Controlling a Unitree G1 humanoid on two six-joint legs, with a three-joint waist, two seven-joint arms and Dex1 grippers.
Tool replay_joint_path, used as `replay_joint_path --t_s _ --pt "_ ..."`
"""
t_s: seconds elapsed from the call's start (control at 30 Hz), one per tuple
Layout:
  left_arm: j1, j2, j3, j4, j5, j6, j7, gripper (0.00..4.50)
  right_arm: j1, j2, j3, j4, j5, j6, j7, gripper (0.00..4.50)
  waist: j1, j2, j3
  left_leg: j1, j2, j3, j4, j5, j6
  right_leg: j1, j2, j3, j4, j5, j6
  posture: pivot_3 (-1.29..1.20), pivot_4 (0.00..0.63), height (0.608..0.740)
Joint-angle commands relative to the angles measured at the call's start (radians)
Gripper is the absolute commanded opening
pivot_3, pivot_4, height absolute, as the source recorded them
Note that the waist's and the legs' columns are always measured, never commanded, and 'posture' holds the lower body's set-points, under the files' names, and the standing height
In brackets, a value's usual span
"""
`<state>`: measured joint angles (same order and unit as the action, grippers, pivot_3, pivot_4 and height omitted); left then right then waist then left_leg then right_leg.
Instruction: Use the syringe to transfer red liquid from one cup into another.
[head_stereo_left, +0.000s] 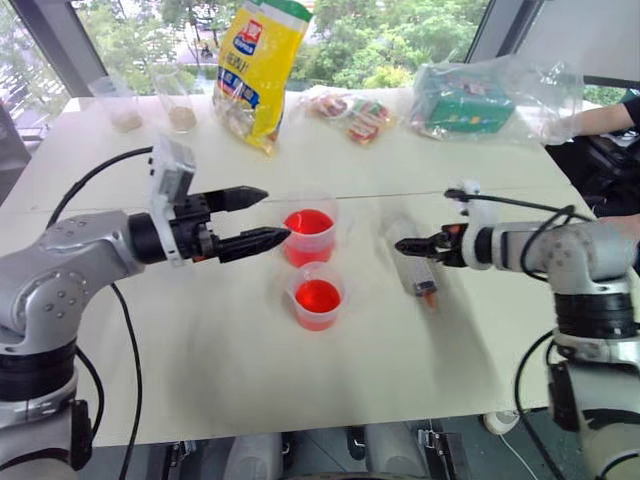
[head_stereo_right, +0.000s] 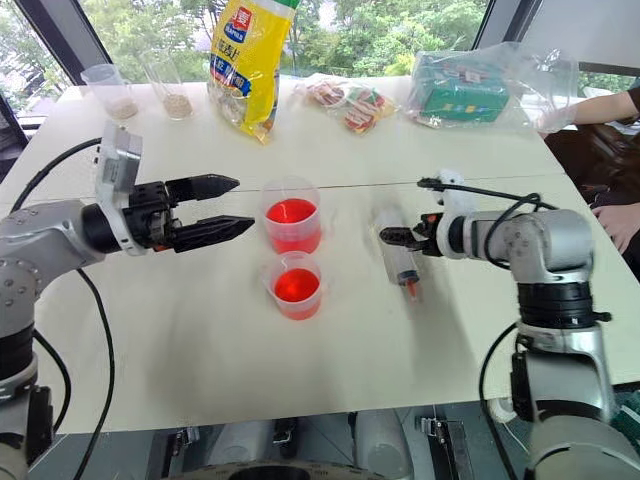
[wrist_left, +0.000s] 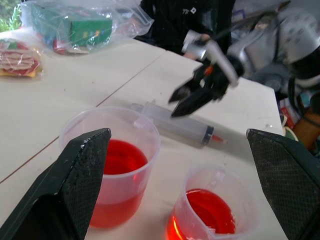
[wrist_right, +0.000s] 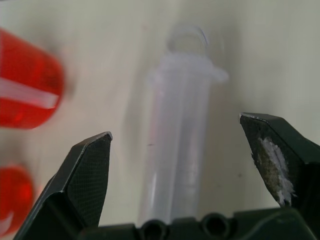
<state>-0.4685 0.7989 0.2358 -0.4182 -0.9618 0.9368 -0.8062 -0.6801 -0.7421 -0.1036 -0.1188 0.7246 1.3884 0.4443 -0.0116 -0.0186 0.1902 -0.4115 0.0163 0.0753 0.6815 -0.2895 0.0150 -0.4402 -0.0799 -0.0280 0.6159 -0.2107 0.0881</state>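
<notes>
The syringe (head_stereo_left: 413, 262) lies flat on the white table, its orange-red tip toward the table's front edge. My right gripper (head_stereo_left: 402, 244) hovers just over its barrel, open, the fingers standing to either side of the syringe (wrist_right: 180, 150) without holding it. The taller cup (head_stereo_left: 310, 236) with red liquid (head_stereo_left: 309, 222) stands mid-table. The shorter cup with the lip (head_stereo_left: 318, 298) stands just in front of it, also holding red liquid. My left gripper (head_stereo_left: 276, 214) is open and empty, level, its tips just left of the taller cup (wrist_left: 112, 165).
At the back stand a yellow bag (head_stereo_left: 258, 65), two clear cups with beige grains (head_stereo_left: 125, 108), snack packets (head_stereo_left: 355, 115) and a green box in a plastic bag (head_stereo_left: 480, 100). A person's bare hand (head_stereo_left: 562, 126) rests at the far right edge.
</notes>
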Motion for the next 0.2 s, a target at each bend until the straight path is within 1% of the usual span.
replay_joint_path --t_s 0.03,0.13,0.2 --pt "0.014 0.038 0.017 -0.042 -0.004 -0.01 -0.018 4.5 0.029 -0.065 -0.137 -0.181 0.135 0.008 0.127 4.41 0.0 0.0 0.0 0.0 0.0 0.0 0.0 0.0 0.0 0.0 0.0 0.0 0.0 0.0 0.0 0.0 0.15 0.74" --pt "0.054 0.075 0.036 -0.055 -0.005 -0.011 -0.035 4.5 0.125 -0.156 -0.259 -0.309 0.25 0.029 0.235 4.41 0.001 0.0 0.0 0.0 0.0 0.0 -0.001 -0.001 0.001 0.0 0.0 0.0 -0.001 0.0 0.0 0.0 0.15 0.74" --pt "0.065 0.086 0.046 -0.053 -0.012 -0.008 -0.029 4.5 0.173 -0.187 -0.312 -0.352 0.302 0.035 0.263 4.41 0.003 0.0 0.0 0.0 0.0 0.0 -0.001 -0.001 0.001 0.001 0.0 0.0 -0.002 0.0 0.0 0.0 0.15 0.74"
